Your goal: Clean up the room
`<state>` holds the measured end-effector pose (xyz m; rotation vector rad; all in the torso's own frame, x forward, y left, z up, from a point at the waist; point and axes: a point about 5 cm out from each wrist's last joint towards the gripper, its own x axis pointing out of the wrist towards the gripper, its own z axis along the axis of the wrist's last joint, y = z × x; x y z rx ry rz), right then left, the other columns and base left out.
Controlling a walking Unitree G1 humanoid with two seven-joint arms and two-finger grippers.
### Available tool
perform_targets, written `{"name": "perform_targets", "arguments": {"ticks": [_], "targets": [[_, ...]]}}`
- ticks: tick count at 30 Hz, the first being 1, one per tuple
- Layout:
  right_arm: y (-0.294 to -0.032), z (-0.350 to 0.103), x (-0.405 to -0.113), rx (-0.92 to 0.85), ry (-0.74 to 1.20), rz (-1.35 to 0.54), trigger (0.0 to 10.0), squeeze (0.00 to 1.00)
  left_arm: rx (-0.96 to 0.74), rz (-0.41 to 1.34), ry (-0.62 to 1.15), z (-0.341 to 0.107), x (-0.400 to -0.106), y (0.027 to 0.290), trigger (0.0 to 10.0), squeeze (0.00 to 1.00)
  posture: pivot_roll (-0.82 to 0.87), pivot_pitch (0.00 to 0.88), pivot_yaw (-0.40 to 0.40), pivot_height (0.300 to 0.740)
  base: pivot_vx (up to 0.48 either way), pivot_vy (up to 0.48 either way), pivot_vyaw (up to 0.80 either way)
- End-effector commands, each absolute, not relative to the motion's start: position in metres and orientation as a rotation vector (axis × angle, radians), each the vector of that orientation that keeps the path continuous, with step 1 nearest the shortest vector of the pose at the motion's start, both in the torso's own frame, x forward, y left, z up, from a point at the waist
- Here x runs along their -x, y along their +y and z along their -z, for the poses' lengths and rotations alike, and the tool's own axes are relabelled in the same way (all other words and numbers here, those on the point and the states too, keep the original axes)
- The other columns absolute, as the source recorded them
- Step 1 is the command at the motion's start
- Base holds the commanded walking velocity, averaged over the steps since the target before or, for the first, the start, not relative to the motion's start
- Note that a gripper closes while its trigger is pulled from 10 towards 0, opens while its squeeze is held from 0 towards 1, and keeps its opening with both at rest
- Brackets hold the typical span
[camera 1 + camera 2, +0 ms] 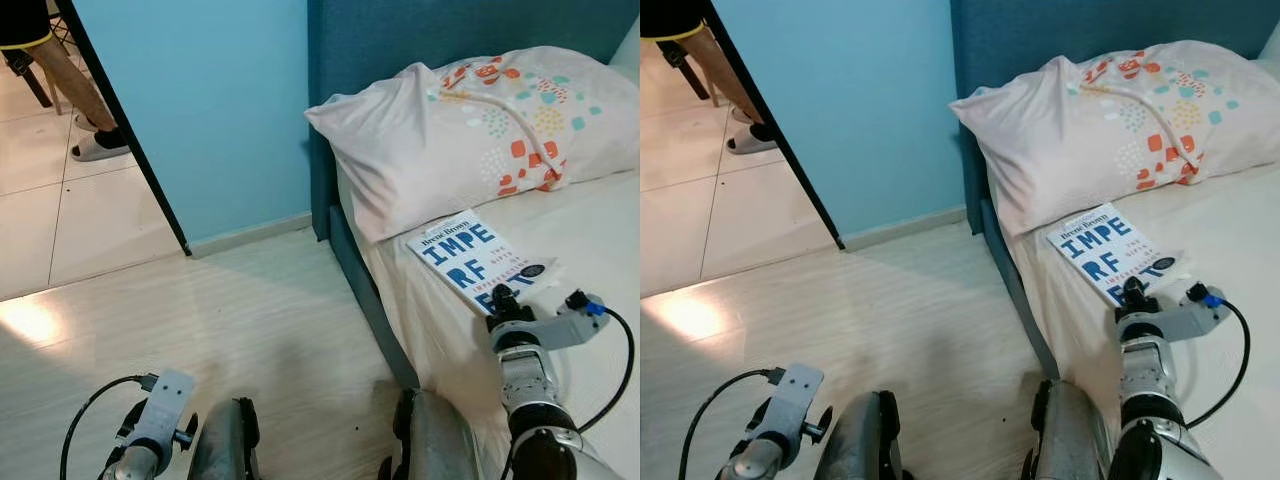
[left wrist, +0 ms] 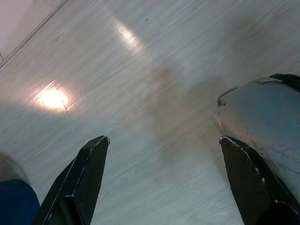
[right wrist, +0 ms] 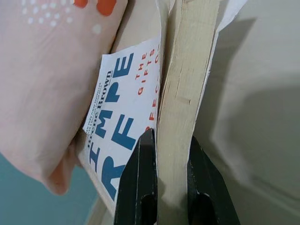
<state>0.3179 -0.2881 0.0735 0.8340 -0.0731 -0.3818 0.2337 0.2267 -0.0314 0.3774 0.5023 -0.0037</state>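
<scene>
The right gripper [image 3: 164, 159] pinches the book's [image 1: 470, 255] page edge, lower right of the head view. Cover reads "Brené Brown", "IMPE", "THE GIFTS". The left gripper [image 2: 164, 173] hangs spread above the floor [image 1: 250, 320].

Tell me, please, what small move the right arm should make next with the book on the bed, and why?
Probably lift it a little. The right pincer is already shut on the book along its page edge, while its far end lies by the pillow on the bed.

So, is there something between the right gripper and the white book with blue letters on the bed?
Nothing visible: the right gripper is already shut on the white paperback book, fingers clamping its page edge, beside the patterned pink pillow.
</scene>
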Motion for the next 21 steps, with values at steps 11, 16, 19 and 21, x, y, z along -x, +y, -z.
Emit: {"name": "perform_targets", "arguments": {"ticks": [11,16,19,21], "targets": [[-0.285,-0.045,-0.298,-0.845,0.035,0.441,10.0,1.0,-0.381,0.012,0.583,0.046,-0.218,0.224,10.0,0.0,0.05,0.193,0.006,0.555,0.0,0.0,0.0],[-0.286,-0.047,-0.299,-0.843,0.031,0.439,10.0,1.0,-0.382,0.011,0.584,0.046,-0.218,0.224,10.0,0.0,0.05,0.192,0.005,0.555,0.0,0.0,0.0],[-0.293,-0.05,-0.297,-0.824,0.018,0.463,10.0,1.0,-0.379,0.01,0.585,0.045,-0.22,0.223,10.0,0.0,0.03,0.169,-0.002,0.555,0.0,0.0,0.0],[-0.298,-0.052,-0.296,-0.817,0.011,0.479,10.0,1.0,-0.378,0.009,0.586,0.045,-0.22,0.222,10.0,0.0,0.03,0.169,-0.002,0.555,0.0,0.0,0.0]]}}
